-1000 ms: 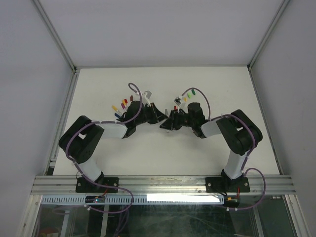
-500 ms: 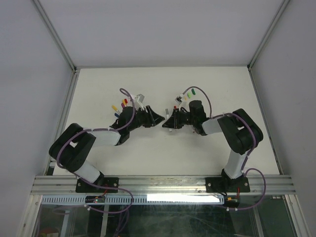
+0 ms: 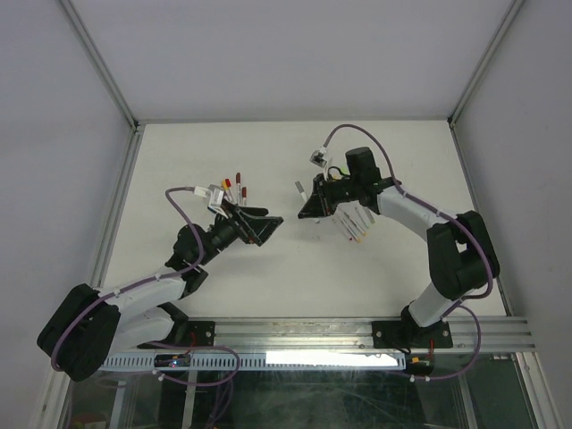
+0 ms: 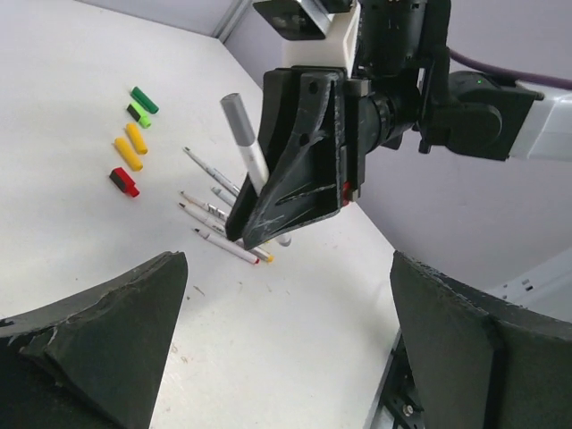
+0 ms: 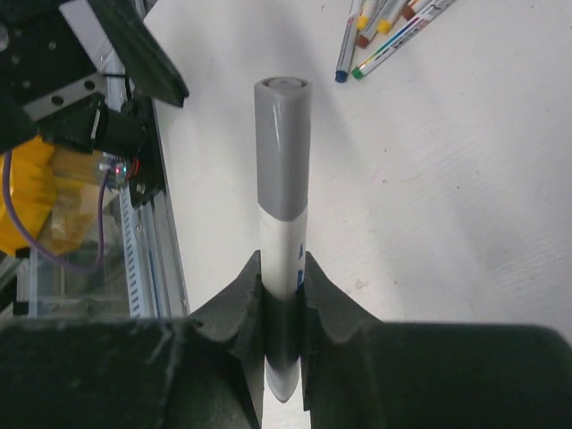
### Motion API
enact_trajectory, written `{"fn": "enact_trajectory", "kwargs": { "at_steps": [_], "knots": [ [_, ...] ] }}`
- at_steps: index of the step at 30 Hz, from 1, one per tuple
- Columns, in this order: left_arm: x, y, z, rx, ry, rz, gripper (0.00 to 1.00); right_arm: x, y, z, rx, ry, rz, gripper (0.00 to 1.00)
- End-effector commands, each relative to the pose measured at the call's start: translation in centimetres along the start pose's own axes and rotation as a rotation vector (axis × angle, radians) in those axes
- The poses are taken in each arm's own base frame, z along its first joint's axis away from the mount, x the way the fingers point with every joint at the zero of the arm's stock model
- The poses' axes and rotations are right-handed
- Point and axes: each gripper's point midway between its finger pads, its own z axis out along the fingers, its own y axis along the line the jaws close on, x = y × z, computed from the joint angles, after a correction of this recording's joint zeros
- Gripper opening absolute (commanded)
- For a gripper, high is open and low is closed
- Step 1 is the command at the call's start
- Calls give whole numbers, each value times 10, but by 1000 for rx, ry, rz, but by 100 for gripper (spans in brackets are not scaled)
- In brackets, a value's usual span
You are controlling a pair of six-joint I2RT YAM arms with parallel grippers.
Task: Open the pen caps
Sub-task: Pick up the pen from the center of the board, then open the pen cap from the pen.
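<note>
**Partner:** Where is the cap you are after?

**Me:** On the pen (image 5: 282,234) that my right claw (image 5: 284,273) has clenched round the white barrel. The grey cap (image 5: 283,147), as I take that end piece to be, stands clear above the jaws, over the counter (image 3: 295,277). The loose caps (image 4: 130,150) lie in little groups on the counter, well apart from it, and the bare pens (image 4: 229,245) lie fanned below my right claw.

**Partner:** How will it handle?

**Me:** I judge it light, stiff and smooth, so likely slippery, and pressed on rather than screwed. It is round, so I would pinch it at mid-length and pull straight along the barrel. A skewed pull could twist the pen in my grip.

**Partner:** And your left claw (image 3: 259,225)?

**Me:** Released, spread wide, nothing in it.

**Partner:** What differs from a second ago?

**Me:** Then both claws met at mid-counter and the left was closed. Now my left arm lies low and stretched out, while my right has swung toward the far side.
</note>
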Motion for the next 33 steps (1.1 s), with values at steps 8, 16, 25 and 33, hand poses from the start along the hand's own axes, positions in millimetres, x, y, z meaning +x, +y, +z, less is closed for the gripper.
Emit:
{"fn": "enact_trajectory", "kwargs": {
  "at_steps": [8, 16, 25, 33],
  "knots": [
    [-34, -53, -22, 266, -182, -58, 99, 21, 46, -44, -125, 131, -95, 0],
    [-19, -61, -13, 255, -205, -68, 98, 23, 46, -44, -151, 149, -99, 0],
    [-9, -55, -4, 249, -213, -152, 98, 21, 46, -44, -154, 150, -107, 0],
    [2, -56, 8, 295, -180, -198, 96, 22, 46, -43, -166, 155, -98, 0]
  ]
}}
